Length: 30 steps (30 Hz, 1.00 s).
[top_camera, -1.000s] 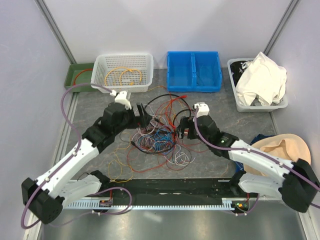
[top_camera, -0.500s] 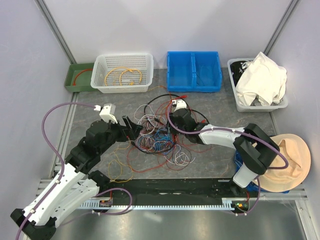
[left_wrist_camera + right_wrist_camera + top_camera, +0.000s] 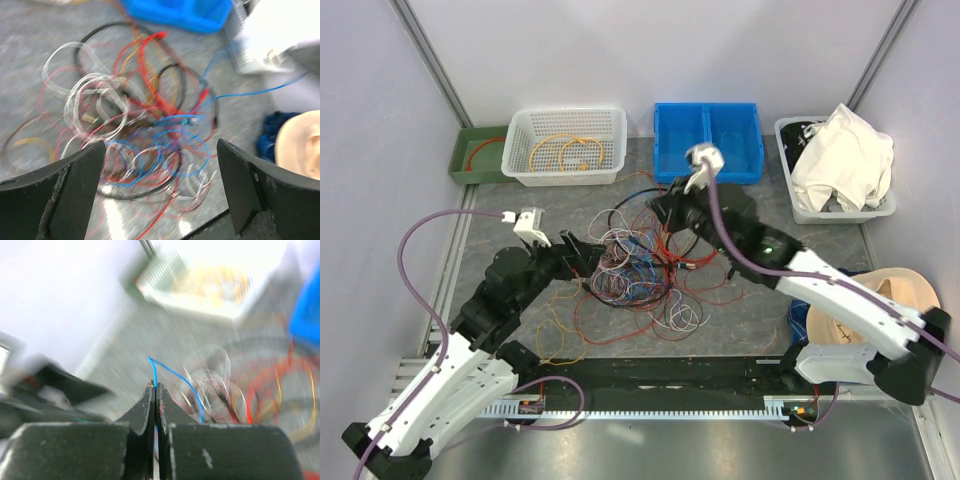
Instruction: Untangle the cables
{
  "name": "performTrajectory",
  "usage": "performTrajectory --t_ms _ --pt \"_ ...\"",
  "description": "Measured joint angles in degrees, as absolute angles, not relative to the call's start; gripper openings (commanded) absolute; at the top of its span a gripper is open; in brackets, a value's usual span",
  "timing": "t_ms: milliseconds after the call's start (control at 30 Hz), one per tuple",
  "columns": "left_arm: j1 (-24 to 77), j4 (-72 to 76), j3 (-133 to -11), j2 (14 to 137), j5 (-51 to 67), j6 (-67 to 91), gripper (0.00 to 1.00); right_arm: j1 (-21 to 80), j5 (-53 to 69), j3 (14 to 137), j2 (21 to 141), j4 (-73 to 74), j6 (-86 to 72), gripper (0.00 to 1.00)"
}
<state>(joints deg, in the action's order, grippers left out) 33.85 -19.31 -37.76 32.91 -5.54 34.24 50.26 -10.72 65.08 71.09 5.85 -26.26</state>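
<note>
The cables (image 3: 638,266) lie in a jumble of red, blue, white, black and orange loops at the table's middle, blurred in the left wrist view (image 3: 150,115). My right gripper (image 3: 661,211) hangs over the pile's far edge. In the right wrist view it (image 3: 155,386) is shut on a thin blue cable (image 3: 176,375), which arcs from the fingertips down toward the pile. My left gripper (image 3: 592,254) sits at the pile's left edge. It (image 3: 160,185) is open wide, the coils showing between its fingers (image 3: 75,180), touching nothing.
At the back stand a white basket (image 3: 565,112) holding a yellow wire, a green tray (image 3: 468,152), a blue bin (image 3: 708,142) and a grey bin with white cloth (image 3: 842,160). A beige hat (image 3: 882,300) lies at right. A loose yellow wire (image 3: 560,342) lies near the front.
My right gripper closed on the blue cable and lifted back toward the blue bin. The left arm drew back to the left and now rests at the pile's left edge, still open.
</note>
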Motion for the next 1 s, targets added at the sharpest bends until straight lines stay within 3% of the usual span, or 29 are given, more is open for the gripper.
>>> performTrajectory --t_ms 233,667,1000 --pt "33.8 3.1 -28.4 31.5 0.4 34.4 1.00 50.4 -9.9 82.5 64.8 16.3 -25.6 0.00" --pt "33.9 46.9 -21.0 36.1 11.7 32.0 1.00 50.4 -5.6 84.5 64.1 29.5 -27.6 0.00" --pt "37.6 54.1 -25.7 52.2 20.3 31.6 1.00 50.4 -1.2 88.3 63.1 31.0 -29.5 0.00"
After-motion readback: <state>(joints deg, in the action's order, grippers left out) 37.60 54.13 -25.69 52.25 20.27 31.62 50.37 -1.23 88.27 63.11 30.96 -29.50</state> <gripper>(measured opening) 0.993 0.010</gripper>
